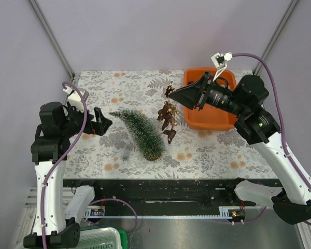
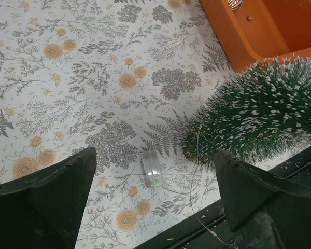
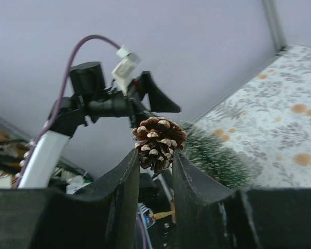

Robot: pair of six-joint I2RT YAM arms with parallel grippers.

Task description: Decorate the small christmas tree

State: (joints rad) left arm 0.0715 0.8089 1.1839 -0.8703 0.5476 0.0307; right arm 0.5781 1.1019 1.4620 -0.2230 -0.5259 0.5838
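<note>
The small christmas tree (image 1: 142, 129) is seen lying bare; a pine cone (image 3: 158, 141) is clamped between the right fingers (image 3: 119, 207), the left fingers (image 2: 46, 202) held apart.

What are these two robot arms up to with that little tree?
They are decorating it. The small christmas tree lies on its side on the flowered table, and nothing seems to hang on it yet. The right arm's fingers pinch a pine cone, held up between the tree and the orange tray. The left arm's fingers are spread open and empty, hovering just beside the tree.
</note>
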